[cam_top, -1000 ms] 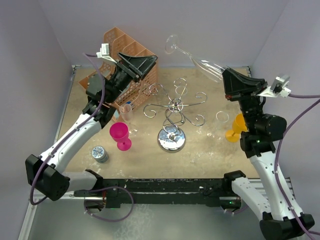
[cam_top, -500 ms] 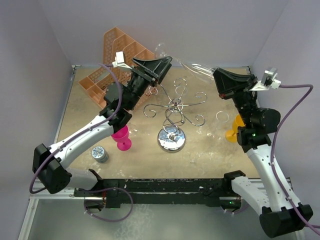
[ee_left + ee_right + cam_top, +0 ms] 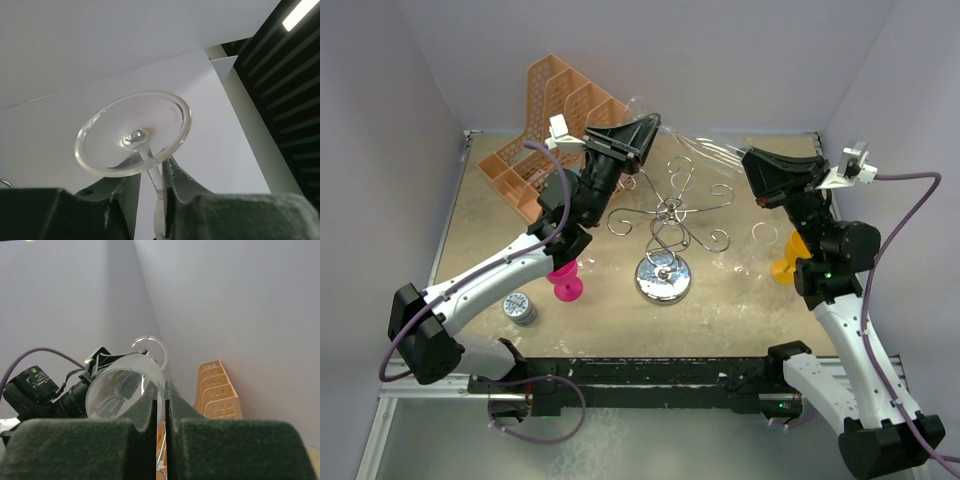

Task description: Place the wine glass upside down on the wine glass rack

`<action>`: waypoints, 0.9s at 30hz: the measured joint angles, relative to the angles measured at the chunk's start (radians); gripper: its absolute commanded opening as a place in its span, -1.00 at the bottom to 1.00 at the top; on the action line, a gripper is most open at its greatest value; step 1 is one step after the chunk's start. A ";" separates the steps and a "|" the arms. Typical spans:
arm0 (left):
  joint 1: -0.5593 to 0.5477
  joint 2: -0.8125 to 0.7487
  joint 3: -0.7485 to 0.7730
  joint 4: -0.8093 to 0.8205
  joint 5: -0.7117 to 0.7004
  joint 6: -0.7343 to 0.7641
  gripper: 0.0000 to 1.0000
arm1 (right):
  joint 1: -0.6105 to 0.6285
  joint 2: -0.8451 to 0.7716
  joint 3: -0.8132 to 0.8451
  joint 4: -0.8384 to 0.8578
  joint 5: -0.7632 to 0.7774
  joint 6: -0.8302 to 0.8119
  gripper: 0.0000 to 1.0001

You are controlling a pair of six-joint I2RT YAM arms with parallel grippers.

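Seen from above, the left fingers have moved a little rightward to the wine glass. It hangs above the wine glass rack, nearly level, foot leftward and bowl rightward, which is probably a handover to invert it. In the left wrist view the stem sits between those narrowing fingers, but a firm clamp cannot be told, and the right wrist view shows the right fingers pinched shut on the bowl's rim.

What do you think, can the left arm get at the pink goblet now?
Probably not now. The left gripper is raised and set around the stem of the wine glass that the right gripper holds by the bowl. The pink goblet stands close, partly under that forearm.
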 measured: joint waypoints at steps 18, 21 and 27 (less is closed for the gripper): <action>-0.006 -0.011 0.014 -0.008 -0.102 0.051 -1.00 | 0.000 -0.038 0.045 -0.290 -0.047 -0.085 0.00; -0.005 -0.031 0.016 -0.029 -0.128 0.109 -1.00 | 0.000 -0.071 0.067 -0.383 -0.006 -0.148 0.11; -0.003 -0.080 0.066 -0.088 -0.131 0.232 -1.00 | 0.000 -0.120 0.089 -0.579 0.108 -0.289 0.28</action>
